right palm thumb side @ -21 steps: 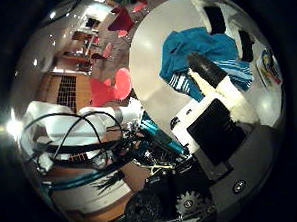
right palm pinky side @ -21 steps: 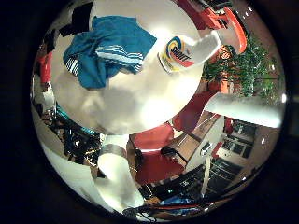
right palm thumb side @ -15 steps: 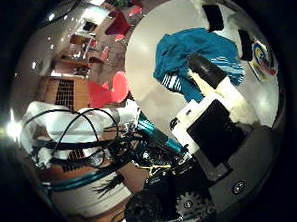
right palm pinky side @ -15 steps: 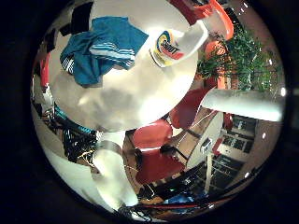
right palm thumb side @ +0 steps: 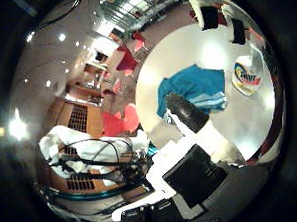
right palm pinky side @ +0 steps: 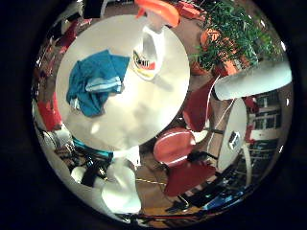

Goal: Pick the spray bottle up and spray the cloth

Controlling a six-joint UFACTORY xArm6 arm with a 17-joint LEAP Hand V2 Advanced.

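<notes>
Little finger side palm view: a round white worktop (right palm pinky side: 144,110) lies below the palm. On it stands a white spray bottle (right palm pinky side: 147,52) with an orange trigger head, upright, near the rim of the worktop on the side toward a green potted plant (right palm pinky side: 230,33). A crumpled blue cloth (right palm pinky side: 93,81) with pale stripes lies on the worktop just beside the spray bottle, apart from it with a little bare surface between. The cloth reaches close to the worktop's rim on the side away from the plant. Red chairs (right palm pinky side: 175,146) stand on the floor past the worktop's edge, opposite the spray bottle. White parts of the robot hand (right palm pinky side: 120,184) reach in from the view's edge, and a white column stands near the plant; none of them touches the bottle.

Thumb side palm view: the same worktop shows with the cloth near its middle and the spray bottle standing beyond it, near the rim. A black-tipped finger (right palm thumb side: 186,112) of the robot hand stretches out straight above the cloth, and two more black-padded fingertips (right palm thumb side: 209,16) hang over the worktop's rim near the bottle. The fingers are spread wide and hold nothing. The spray bottle stands free on the worktop, clear of the robot hand.
</notes>
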